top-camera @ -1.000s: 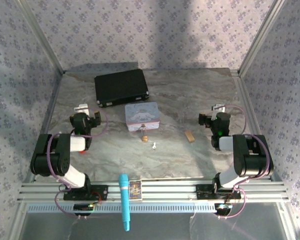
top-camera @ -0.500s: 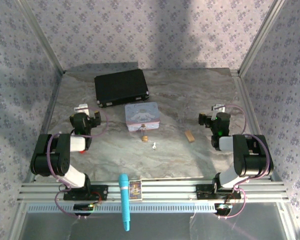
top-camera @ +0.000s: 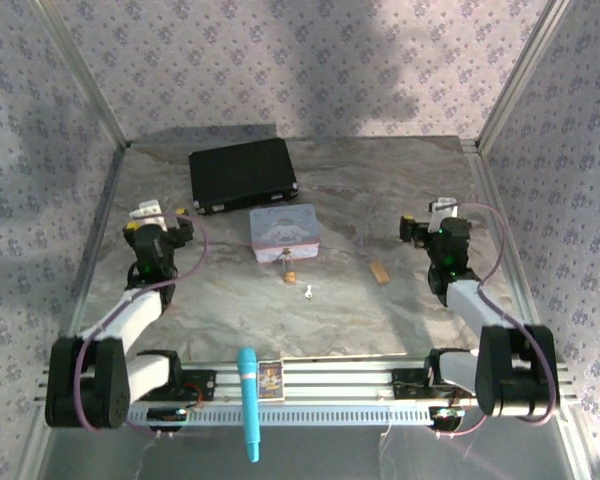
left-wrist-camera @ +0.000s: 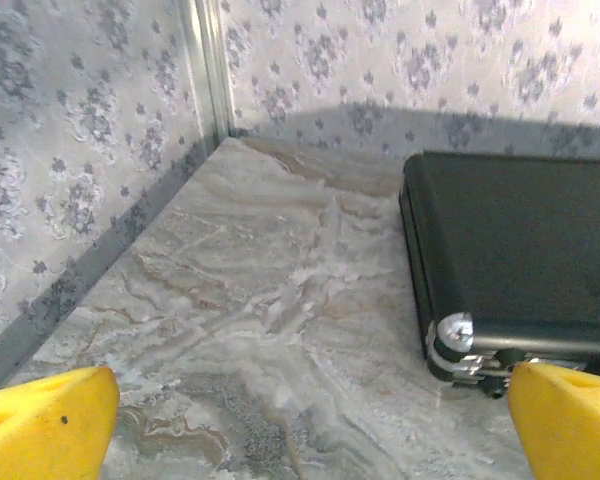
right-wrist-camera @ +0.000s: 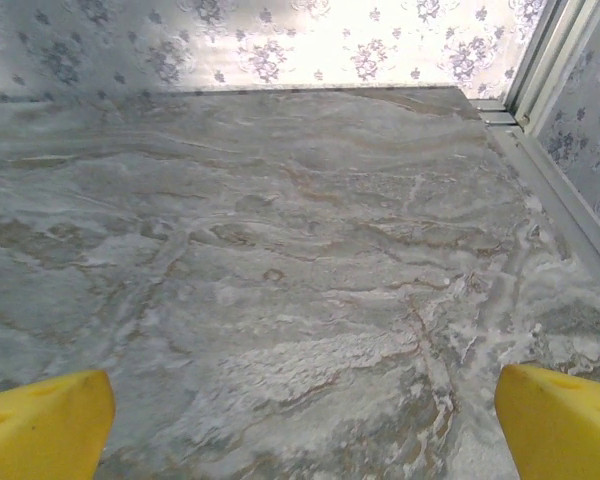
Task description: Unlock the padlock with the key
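Nearest, a blue pen [top-camera: 248, 400] and a small card [top-camera: 270, 378] lie on the front rail. Beyond them on the marble table [top-camera: 380, 200] the key [top-camera: 308, 292] lies loose just right of and nearer than the padlock [top-camera: 291, 275], which sits just beside the near edge of the tin [top-camera: 284, 232], with a tan block [top-camera: 380, 273] off to the right. The left gripper [top-camera: 160, 218] and right gripper [top-camera: 435, 218] flank this group, well apart from it, each with yellow fingers [left-wrist-camera: 40, 420] spread wide and nothing between them, and farthest back lies a black case [top-camera: 242, 174].
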Controlling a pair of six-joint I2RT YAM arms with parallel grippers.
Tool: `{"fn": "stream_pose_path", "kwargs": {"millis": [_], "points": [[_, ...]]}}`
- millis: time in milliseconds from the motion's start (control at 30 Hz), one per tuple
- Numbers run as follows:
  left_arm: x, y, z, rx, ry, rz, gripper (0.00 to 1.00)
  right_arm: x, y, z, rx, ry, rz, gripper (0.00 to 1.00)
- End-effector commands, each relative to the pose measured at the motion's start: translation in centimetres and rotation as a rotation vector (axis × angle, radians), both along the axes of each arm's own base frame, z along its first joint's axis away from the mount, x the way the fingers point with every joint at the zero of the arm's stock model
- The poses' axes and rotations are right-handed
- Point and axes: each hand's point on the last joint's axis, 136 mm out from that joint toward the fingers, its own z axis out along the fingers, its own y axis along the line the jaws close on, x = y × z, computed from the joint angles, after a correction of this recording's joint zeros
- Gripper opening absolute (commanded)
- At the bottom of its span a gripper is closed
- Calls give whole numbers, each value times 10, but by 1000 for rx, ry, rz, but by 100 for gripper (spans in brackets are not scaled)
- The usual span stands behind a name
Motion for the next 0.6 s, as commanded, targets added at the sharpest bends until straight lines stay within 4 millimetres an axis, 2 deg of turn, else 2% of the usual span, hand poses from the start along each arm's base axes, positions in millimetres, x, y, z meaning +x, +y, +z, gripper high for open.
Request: {"fn": "stream_pose_path", "kwargs": {"millis": [0, 100, 233, 367, 467, 567], "points": [[-18, -1, 11, -246, 21, 55, 100, -20, 8, 13, 156, 76, -20, 100], [-31, -9, 22, -468, -81, 57, 100, -31, 14, 23, 338, 120, -45, 100], [-38, -32, 26, -624, -66, -54, 100, -40, 56, 23, 451, 179, 133, 100], [-42, -77, 20, -683, 98, -215, 100, -53, 94, 8, 382, 295, 190, 100], [-49, -118, 9, -601, 274, -325, 100, -63, 120, -2, 305, 329, 208, 100], [-58, -156, 1, -511, 379, -428, 100, -70, 150, -11, 325, 354, 232, 98]]}}
